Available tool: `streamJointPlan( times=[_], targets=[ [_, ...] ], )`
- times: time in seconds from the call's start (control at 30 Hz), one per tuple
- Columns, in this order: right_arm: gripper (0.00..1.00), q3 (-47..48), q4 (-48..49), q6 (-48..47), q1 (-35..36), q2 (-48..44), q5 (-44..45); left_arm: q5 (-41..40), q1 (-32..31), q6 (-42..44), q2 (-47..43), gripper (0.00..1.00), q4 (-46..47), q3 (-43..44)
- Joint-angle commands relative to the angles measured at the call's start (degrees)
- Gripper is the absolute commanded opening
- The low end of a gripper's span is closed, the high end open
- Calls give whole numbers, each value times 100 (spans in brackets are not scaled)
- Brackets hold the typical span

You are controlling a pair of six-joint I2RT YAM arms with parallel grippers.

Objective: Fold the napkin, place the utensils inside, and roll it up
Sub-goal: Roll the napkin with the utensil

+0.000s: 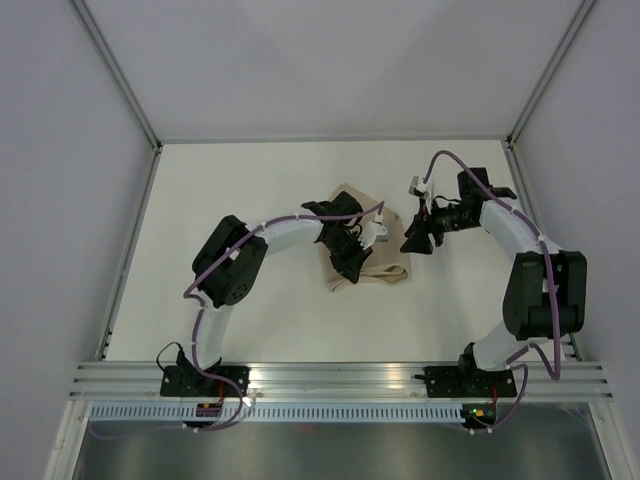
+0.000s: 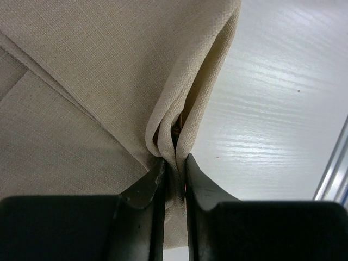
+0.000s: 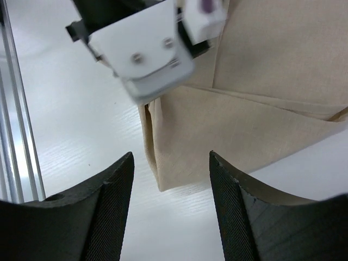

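Note:
The beige napkin [image 1: 372, 268] lies folded in several layers at the middle of the table. My left gripper [image 1: 348, 262] is on top of it, shut on a bunched fold of the napkin [image 2: 179, 125]; a dark bit shows inside the fold but I cannot tell what it is. My right gripper [image 1: 416, 240] is open and empty just right of the napkin, with the napkin's folded corner [image 3: 179, 163] in front of its fingers. No utensils are in view.
The white table [image 1: 250, 180] is fenced by grey walls and a metal frame [image 1: 130, 250]. A rail [image 1: 340, 378] runs along the near edge. The left arm's white wrist block [image 3: 147, 49] hangs close above the right gripper's view.

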Motion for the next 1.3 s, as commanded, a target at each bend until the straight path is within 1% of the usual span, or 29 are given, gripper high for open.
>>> streamJointPlan(
  times=[0.0, 0.07, 0.13, 0.27, 0.4, 0.47, 0.53, 0.57, 0.83, 0.9, 1.0, 1.07, 1.1, 1.17, 1.2, 1.27],
  targets=[
    [64, -496, 677, -1027, 1, -696, -170, 704, 125, -416, 519, 2, -908, 329],
    [66, -898, 886, -1256, 123, -952, -39, 907, 230, -477, 712, 2, -1110, 548],
    [66, -1199, 1150, -1267, 308, -1286, 154, 1092, 300, -495, 853, 2, -1199, 655],
    [70, -1980, 2010, -1197, 966, -1804, 769, 1364, 397, -565, 1020, 2, -1313, 813],
    [74, -2395, 2539, -1232, 1538, -1964, 1243, 1461, 503, -609, 1179, 2, -1401, 884],
    [76, -2605, 2968, -1249, 1854, -1973, 1499, 1479, 494, -609, 1205, 2, -1410, 884],
    [78, -2694, 3154, -1415, 2013, -1877, 1789, 1514, 512, -627, 1275, 2, -1410, 884],
    [78, -2694, 3181, -1486, 2136, -1746, 1834, 1532, 529, -627, 1284, 2, -1410, 884],
    [80, -2615, 3331, -1846, 2462, -1174, 2203, 1488, 573, -609, 1319, 2, -1401, 892],
    [79, -2580, 3261, -1899, 2480, -1086, 2212, 1488, 599, -609, 1319, 2, -1410, 892],
    [76, -2571, 3155, -1987, 2541, -980, 2265, 1488, 634, -592, 1346, 2, -1410, 892],
    [70, -2580, 3173, -1961, 2585, -919, 2282, 1505, 644, -592, 1363, 2, -1419, 892],
    [65, -2571, 3155, -1952, 2585, -892, 2282, 1523, 670, -592, 1372, 2, -1410, 892],
    [62, -2527, 3085, -1935, 2603, -796, 2300, 1549, 687, -592, 1372, 2, -1419, 892],
    [57, -2518, 3085, -1917, 2603, -769, 2309, 1558, 696, -583, 1390, 2, -1419, 901],
    [53, -2466, 3050, -1908, 2603, -681, 2344, 1619, 714, -583, 1390, 2, -1410, 910]
  ],
)
